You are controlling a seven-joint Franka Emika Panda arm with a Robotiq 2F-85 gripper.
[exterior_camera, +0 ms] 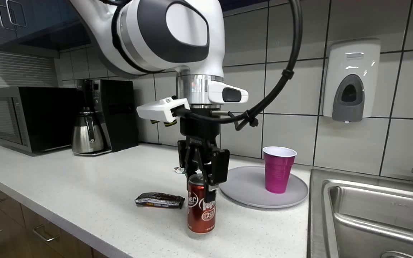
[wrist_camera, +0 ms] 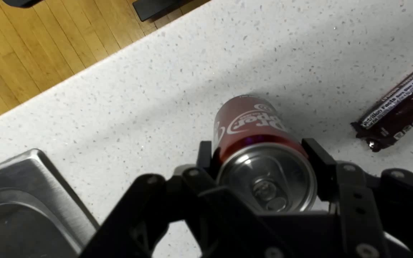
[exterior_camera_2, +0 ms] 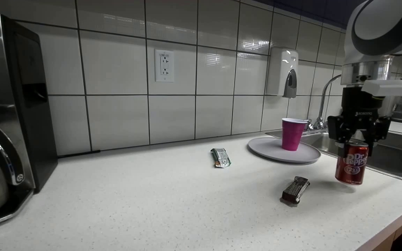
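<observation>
A: What did the gripper (exterior_camera: 200, 188) grasp in an exterior view?

B: It clasped a red soda can (exterior_camera: 201, 215), upright, gripped near its top and bearing the number 23 on its label.

A: What lay around the can there?

B: A dark wrapped bar (exterior_camera: 160, 200) lay just beside it on the white counter (exterior_camera: 84, 186). On the opposite side of the can, a gray plate (exterior_camera: 244, 190) carried 1 magenta cup (exterior_camera: 279, 173), upright, with a steel sink (exterior_camera: 317, 215) next to the plate. A soap dispenser (exterior_camera: 351, 80) was mounted on the tiled wall (exterior_camera: 296, 93) above. A coffee maker (exterior_camera: 117, 118) stood well apart from the can.

A: What else appeared?

B: In an exterior view, a small silver-and-green packet (exterior_camera_2: 221, 158) lay on the counter near the plate, and an outlet (exterior_camera_2: 164, 65) was set in the wall. The can's label read "Dr Pepper"; its base was clear of the counter.

A: And the wrist view?

B: There, 2 black fingers (wrist_camera: 319, 163) flanked the can below its rim, pressed to opposite sides. The silver lid (wrist_camera: 242, 179) faced the camera; the bar lay apart at the right of the view, the sink's corner at the lower left, and a wooden floor (wrist_camera: 31, 53) beyond the counter's edge.
</observation>
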